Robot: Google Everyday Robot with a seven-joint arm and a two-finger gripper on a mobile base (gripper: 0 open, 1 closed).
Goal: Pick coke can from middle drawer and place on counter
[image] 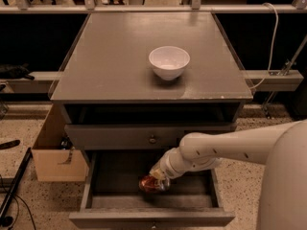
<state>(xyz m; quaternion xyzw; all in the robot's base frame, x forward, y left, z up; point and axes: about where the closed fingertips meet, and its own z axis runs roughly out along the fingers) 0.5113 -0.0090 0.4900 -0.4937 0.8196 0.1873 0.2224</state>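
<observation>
one tool at coke can, middle drawer | bowl on counter

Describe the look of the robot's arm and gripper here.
The arm is smooth, cream-white and tubular, with a rounded joint and a few small dark dots along its side; no loose cables show. It narrows toward the wrist. The gripper, down in the middle drawer by the coke can, looks small and tan.
</observation>
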